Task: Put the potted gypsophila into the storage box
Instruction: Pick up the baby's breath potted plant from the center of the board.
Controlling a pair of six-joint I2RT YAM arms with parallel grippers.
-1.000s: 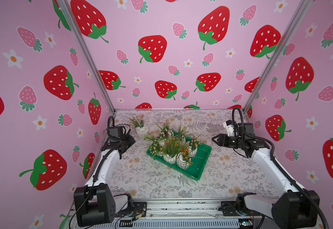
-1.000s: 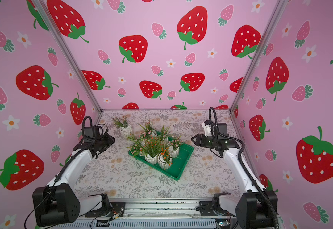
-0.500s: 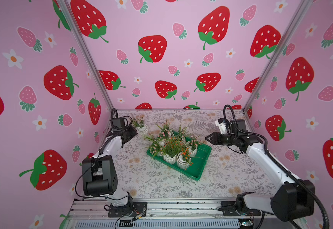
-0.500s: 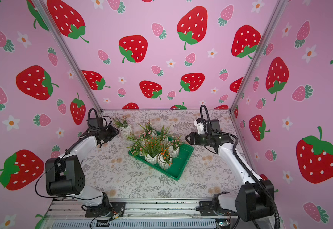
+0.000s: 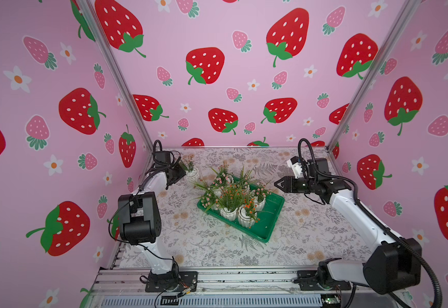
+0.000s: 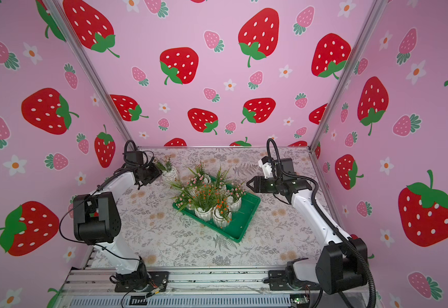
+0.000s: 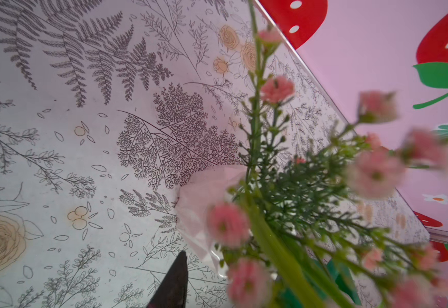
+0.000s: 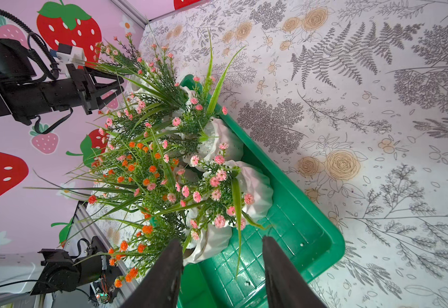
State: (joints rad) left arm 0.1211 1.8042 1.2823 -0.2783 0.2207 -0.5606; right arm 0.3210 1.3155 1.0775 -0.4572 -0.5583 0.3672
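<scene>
One dark finger (image 7: 174, 280) of the left gripper (image 5: 181, 171) shows in the left wrist view, just beside the small white ribbed pot of pink-flowered artificial gypsophila (image 7: 204, 210). The other finger is hidden by the sprigs, so I cannot tell whether the jaws grip the pot or only flank it. That pot stands on the floral-printed tabletop (image 5: 204, 248) near its far left corner, outside the shallow rectangular green plastic storage box (image 5: 269, 214), which lies slantwise at the middle of the tabletop. Six more white pots of pink and orange gypsophila (image 5: 229, 212) stand upright and crowded in the end of the box toward that far left corner, while the end toward the near right is bare. The right gripper (image 8: 221, 240) hovers near the box's far right corner, jaws partly apart and holding nothing. The step in hand looks like the grasp of the seventh pot. To do it well, the fingers should take the ribbed pot body low, not the springy stems, and close squarely so it neither tips nor twists out. The lift should clear the box's low wall and the tall grass blades, then head for the bare end, since a set-down among the crowded pots could topple them. The right gripper seems best kept aside.
</scene>
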